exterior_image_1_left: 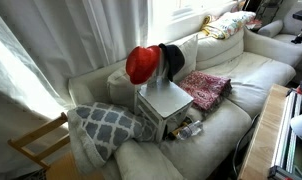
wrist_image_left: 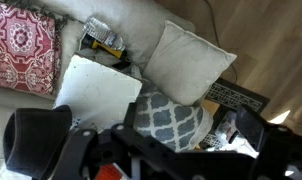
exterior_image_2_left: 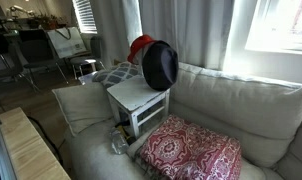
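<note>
Cap: black rounded cap (wrist_image_left: pixel 36 140), soft-looking, propped upright on the small white square table (wrist_image_left: pixel 96 90), beside a red rounded cap (exterior_image_1_left: pixel 141 65).
Fingers: dark fingers (wrist_image_left: pixel 256 130) spread apart and empty, above the table, with the black cap well below them.
Around: grey-and-white lattice pillow (wrist_image_left: pixel 171 120), plain white pillow (wrist_image_left: pixel 186 62), red paisley cushion (wrist_image_left: pixel 21 45), all on the cream sofa (exterior_image_1_left: pixel 256 65).

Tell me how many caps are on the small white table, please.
2. The red cap sits on the white table, on the side of the grey patterned pillow; the black cap stands next to it. A third could be hidden behind them.
</note>
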Robot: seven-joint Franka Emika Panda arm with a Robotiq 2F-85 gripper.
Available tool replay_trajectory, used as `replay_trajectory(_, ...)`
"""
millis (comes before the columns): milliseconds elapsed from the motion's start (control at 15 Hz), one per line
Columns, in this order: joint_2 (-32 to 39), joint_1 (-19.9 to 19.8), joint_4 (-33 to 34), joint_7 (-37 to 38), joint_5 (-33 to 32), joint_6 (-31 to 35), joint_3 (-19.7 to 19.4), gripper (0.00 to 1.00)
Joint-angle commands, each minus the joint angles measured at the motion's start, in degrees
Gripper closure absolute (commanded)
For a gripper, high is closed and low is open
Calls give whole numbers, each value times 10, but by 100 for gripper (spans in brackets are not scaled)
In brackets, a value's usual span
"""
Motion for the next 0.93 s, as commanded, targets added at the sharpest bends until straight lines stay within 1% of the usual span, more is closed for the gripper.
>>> replay_trajectory(0,108,-7,46,-81,-44,84,8,0)
replay_trajectory(67,138,-4,60,-102,-57,123,11,0)
replay_trajectory(200,208,-4,96,-131,-97,175,17,0)
replay_trajectory(267,241,-7,118,-138,-123,178,21,0)
replay_trajectory(400,315,-2,171,-172,-150,179,24,0)
replay_trajectory(667,444,-3,285,-236,-201,156,41,0)
replay_trajectory(733,468,-2,307,-253,-212,156,46,0)
replay_trajectory(800,408,-10,242,-223,-188,181,44,0)
replay_trajectory(867,434,-11,266,-234,-196,180,49,0)
